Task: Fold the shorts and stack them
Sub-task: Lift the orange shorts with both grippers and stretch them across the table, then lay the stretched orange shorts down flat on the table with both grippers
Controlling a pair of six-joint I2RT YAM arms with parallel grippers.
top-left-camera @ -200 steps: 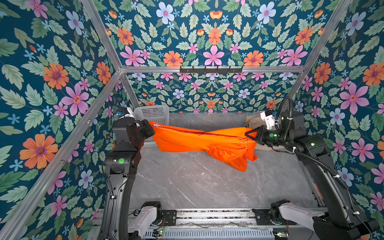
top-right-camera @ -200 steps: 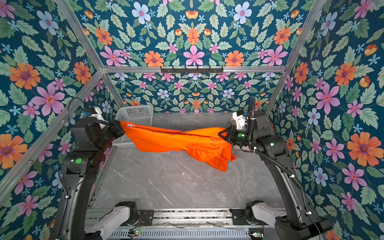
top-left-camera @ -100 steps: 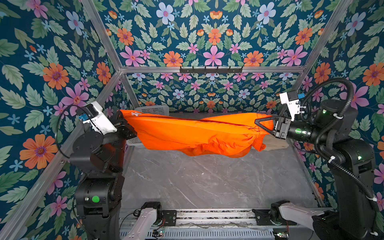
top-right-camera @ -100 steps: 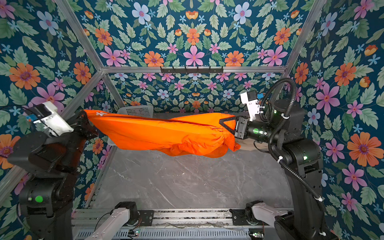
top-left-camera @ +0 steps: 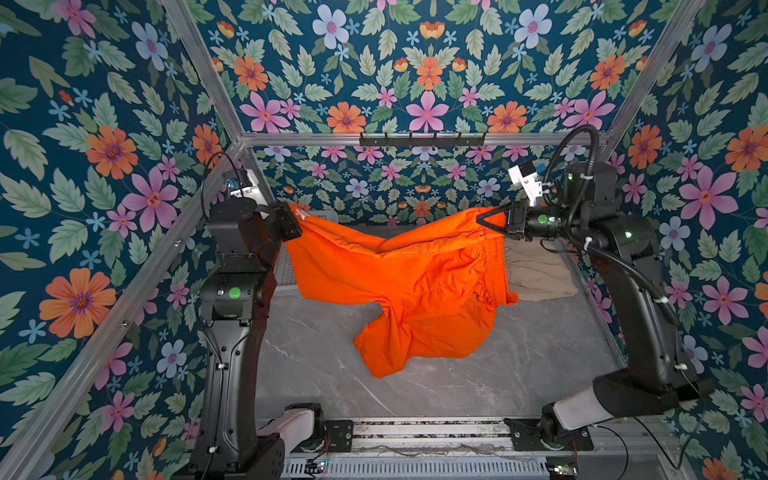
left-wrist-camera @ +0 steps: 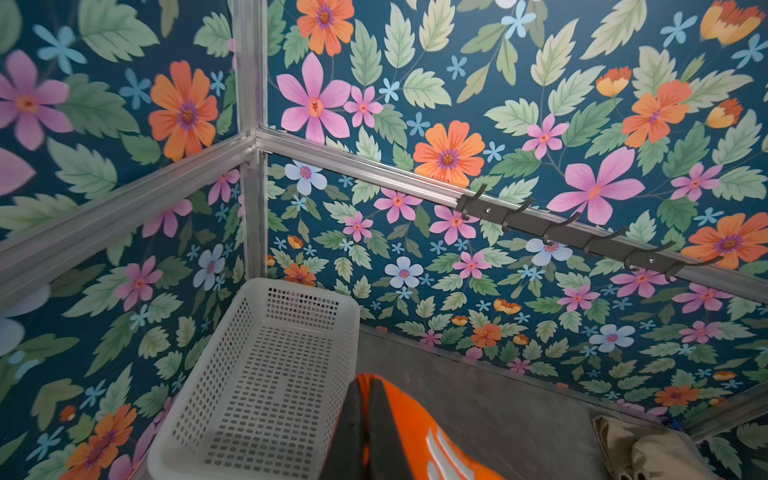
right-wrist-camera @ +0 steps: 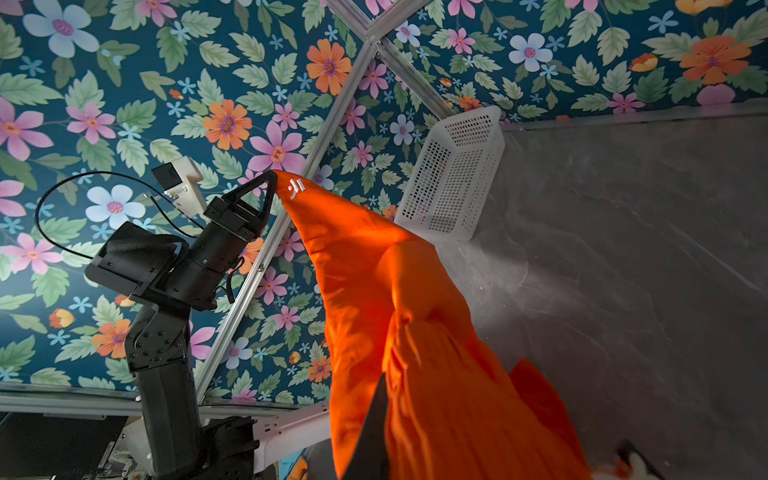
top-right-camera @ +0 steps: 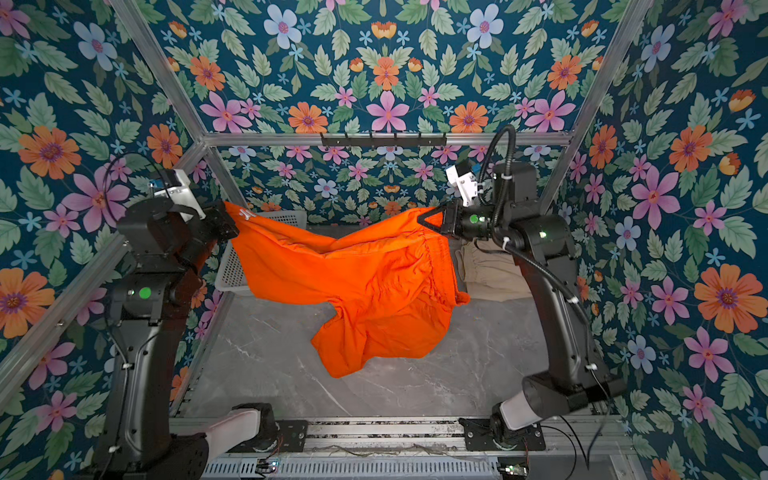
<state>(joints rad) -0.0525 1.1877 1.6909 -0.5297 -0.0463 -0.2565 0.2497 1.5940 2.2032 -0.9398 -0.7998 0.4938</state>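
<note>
The orange shorts (top-left-camera: 399, 286) (top-right-camera: 353, 282) hang in the air, spread between my two grippers in both top views. My left gripper (top-left-camera: 297, 216) (top-right-camera: 230, 216) is shut on the corner with a white logo. In the left wrist view its jaws (left-wrist-camera: 365, 386) pinch orange cloth (left-wrist-camera: 415, 428). My right gripper (top-left-camera: 484, 218) (top-right-camera: 426, 218) is shut on the gathered waistband end. The middle sags and one leg droops toward the table. The beige shorts (top-left-camera: 536, 274) (top-right-camera: 486, 274) lie folded at the back right, below the right gripper.
A white perforated basket (top-right-camera: 230, 270) (left-wrist-camera: 257, 374) (right-wrist-camera: 453, 178) stands at the back left corner, partly behind the orange cloth. The grey marble table (top-left-camera: 415, 395) stretches out in front. A black hook rail (top-left-camera: 419, 139) runs along the back wall.
Both arms rose and pulled the orange shorts wide, then came closer together. The cloth now sags in the middle and one leg hangs lower.
</note>
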